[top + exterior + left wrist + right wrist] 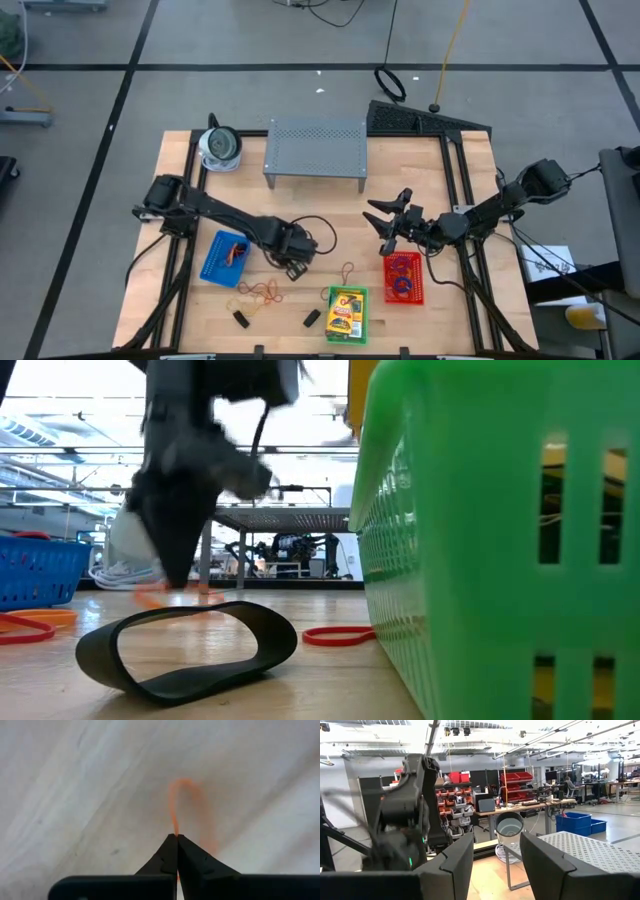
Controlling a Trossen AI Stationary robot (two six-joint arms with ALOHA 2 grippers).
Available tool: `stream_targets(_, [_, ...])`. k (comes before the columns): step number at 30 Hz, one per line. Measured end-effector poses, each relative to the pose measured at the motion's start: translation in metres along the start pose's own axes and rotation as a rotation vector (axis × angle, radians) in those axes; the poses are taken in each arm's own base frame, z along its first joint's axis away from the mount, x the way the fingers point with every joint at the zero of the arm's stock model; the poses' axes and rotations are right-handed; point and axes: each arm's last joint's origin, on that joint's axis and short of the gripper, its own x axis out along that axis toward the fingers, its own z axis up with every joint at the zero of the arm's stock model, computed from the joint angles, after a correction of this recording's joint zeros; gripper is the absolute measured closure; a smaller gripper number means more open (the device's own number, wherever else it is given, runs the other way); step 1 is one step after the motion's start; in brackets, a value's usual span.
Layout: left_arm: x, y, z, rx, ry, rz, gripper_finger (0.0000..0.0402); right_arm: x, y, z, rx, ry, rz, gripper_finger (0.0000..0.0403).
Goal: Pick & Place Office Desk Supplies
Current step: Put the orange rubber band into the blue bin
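Note:
My left gripper is low over the table's middle, pointing down, shut on a thin orange rubber band; it also shows in the low view. My right gripper hangs open in the air above the red basket and touches nothing. More orange rubber bands lie flat on the wood, a red one too. Two black rubber bands rest near the near edge. Yellow crayon boxes lie in a green basket. My left gripper pinches the orange rubber band at one point of its loop, between the very ends of its two fingers. The fingers come from above, pointing down. The rest of the loop spreads out just at table level; whether it rests there, I cannot tell.
A blue basket stands left of the left gripper. A grey perforated shelf and a round white-grey object stand at the far side. A brown rubber band lies by the green basket. Bare wood shows between the baskets.

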Motion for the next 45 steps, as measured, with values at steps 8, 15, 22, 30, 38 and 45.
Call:
stream_targets(8, [-0.059,0.001,-0.006,0.028,-0.127,-0.102,0.0400,0.000,0.000,0.000,-0.002,0.002,0.000,0.0248])
stream_targets(15, [-0.103,0.029,-0.034,-0.053,-0.137,-0.013,0.0401,0.000,0.000,0.000,-0.002,0.002,-0.001,0.0248])
stream_targets(22, [-0.127,0.058,-0.065,-0.177,-0.042,0.168,0.0401,0.000,0.000,0.000,-0.002,0.002,-0.001,0.0248])
stream_targets(30, [-0.132,0.067,-0.083,-0.255,0.046,0.278,0.0401,0.000,0.000,0.000,-0.002,0.002,-0.001,0.0248])
stream_targets(38, [-0.102,0.079,-0.093,-0.307,0.157,0.368,0.0401,0.000,0.000,0.000,0.001,0.003,0.000,0.0248])
stream_targets(45, [-0.052,0.095,-0.104,-0.338,0.245,0.277,0.0401,0.000,0.000,-0.001,-0.004,0.008,0.000,0.0248])
